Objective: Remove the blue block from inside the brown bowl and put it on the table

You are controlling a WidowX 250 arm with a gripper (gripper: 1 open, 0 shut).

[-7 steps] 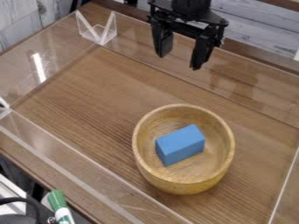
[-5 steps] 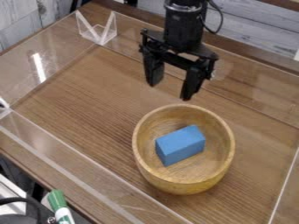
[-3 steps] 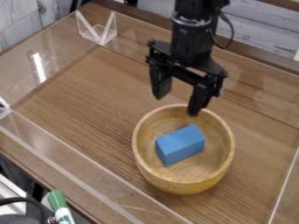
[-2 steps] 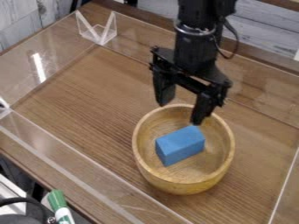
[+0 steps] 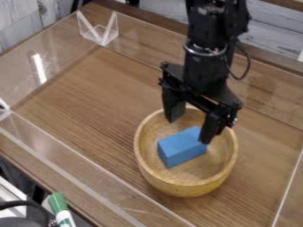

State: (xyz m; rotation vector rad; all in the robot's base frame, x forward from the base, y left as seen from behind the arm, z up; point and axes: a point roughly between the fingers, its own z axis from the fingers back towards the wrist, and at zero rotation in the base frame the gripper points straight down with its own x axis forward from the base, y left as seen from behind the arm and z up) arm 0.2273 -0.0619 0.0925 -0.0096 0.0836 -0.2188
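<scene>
On the wood-grain counter (image 5: 83, 97), walled with clear acrylic, sits the brown bowl (image 5: 154, 175), right of centre and toward the near side. Largest first: counter, then bowl, then black arm coming in from the far side, then hand (image 5: 192, 121), then blue block (image 5: 182, 145).

Hand is open, fingers spread wide, pointing down, empty. It hangs over the far half of the bowl; the right fingertip looks dipped past the rim near the block's right end, the left fingertip near the far-left rim. No contact with the block visible.

Blue block lies flat on the bowl floor, about central, long axis running near-left to far-right. It sits just below and slightly nearer than the point between the fingers, so the hand is almost over it but not centred.

Step in hand, as I judge it: line up and descend for the grasp. To do it well: shift a touch toward the near side so the block is midway between the fingers, set the fingers across the block's short width, keep both tips clear of the thick rim, go down until the tips straddle the block's sides, then close. Risk: a fingertip landing on top of the block or catching the rim and tipping the bowl.
</scene>
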